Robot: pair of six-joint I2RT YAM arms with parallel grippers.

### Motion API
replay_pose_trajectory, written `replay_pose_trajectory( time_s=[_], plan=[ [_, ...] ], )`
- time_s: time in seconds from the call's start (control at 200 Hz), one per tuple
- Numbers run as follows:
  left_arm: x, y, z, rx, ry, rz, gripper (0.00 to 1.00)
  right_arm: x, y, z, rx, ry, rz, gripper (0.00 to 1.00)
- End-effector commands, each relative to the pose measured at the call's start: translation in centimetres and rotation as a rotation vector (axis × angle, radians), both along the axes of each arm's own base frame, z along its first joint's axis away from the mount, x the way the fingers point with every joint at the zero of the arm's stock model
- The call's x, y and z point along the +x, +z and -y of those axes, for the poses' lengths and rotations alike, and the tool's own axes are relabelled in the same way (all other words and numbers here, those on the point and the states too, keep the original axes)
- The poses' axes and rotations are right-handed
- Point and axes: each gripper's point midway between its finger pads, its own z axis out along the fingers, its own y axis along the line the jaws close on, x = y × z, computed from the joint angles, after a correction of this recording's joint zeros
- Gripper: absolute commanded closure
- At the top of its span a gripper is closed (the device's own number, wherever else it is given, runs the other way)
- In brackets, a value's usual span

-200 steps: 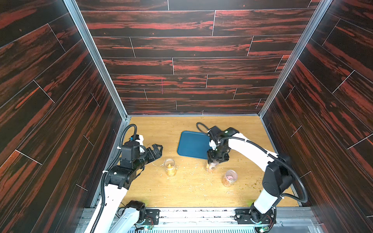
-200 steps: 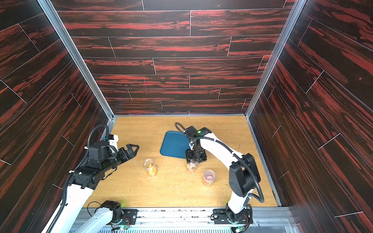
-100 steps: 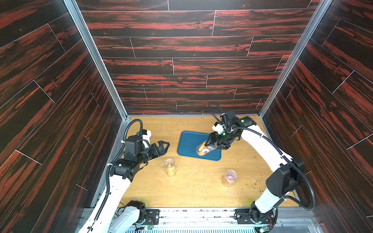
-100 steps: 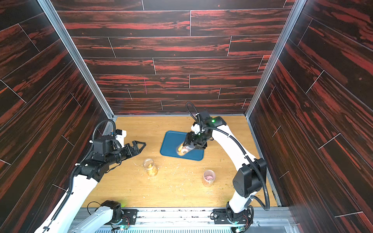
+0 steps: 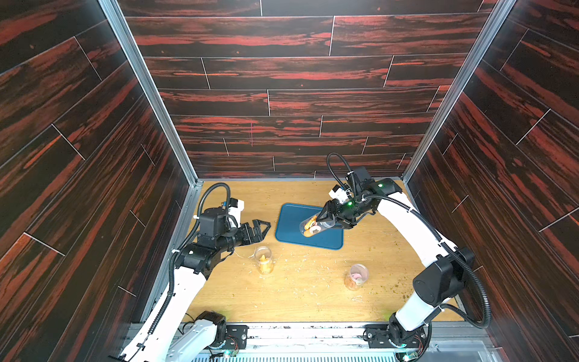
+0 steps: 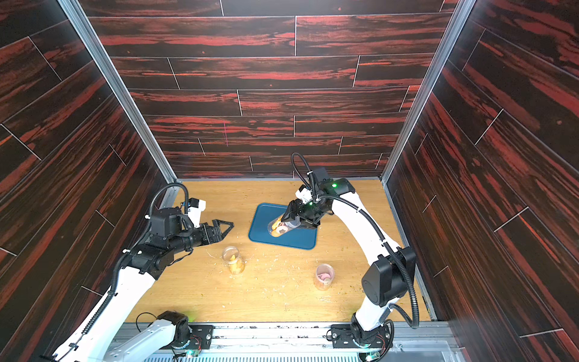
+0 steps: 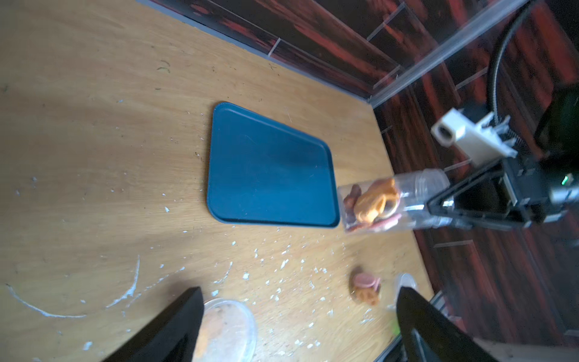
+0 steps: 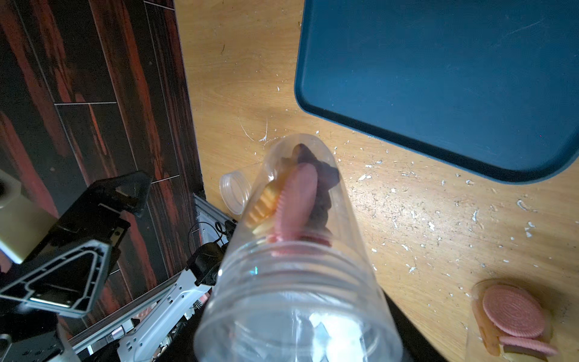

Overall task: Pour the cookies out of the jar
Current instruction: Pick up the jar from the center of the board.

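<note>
Right claw (image 5: pixel 326 216) pinches the clear plastic jar (image 5: pixel 322 224), tipped above the blue rectangular tray (image 5: pixel 289 230), with the orange and pink cookies (image 5: pixel 309 227) all inside. Pouring looks wholly undone; left claw (image 5: pixel 261 228) gapes empty.

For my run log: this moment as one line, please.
right jaws: shut on jar, tilted near tray | cookies: inside jar | left jaws: open

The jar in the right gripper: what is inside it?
The jar holds cookies: a pink round one, a dark brown one and an orange pretzel. They overlap, so any others behind them are hidden.
</note>
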Motion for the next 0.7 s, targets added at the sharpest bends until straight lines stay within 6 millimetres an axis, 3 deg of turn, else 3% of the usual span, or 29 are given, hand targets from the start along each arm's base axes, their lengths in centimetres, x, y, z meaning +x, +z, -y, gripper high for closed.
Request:
replay_pose_trajectory(
  time_s=[0.0, 0.336, 0.696],
  plan=[
    [-0.3, 0.9, 0.4, 0.102, -0.074, 0.068, 0.0, -0.2, 1.6, -0.3, 0.045, 0.011, 0.019, 0.33],
    [-1.4, 0.8, 0.7, 0.17, -0.143, 0.123, 0.0, -0.3, 1.9, -0.7, 0.088, 0.006, 0.013, 0.33],
    [0.3, 1.2, 1.4, 0.068, -0.08, 0.069, 0.0, -0.7, 3.0, -1.0, 0.145, 0.003, 0.035, 0.33]
  ],
)
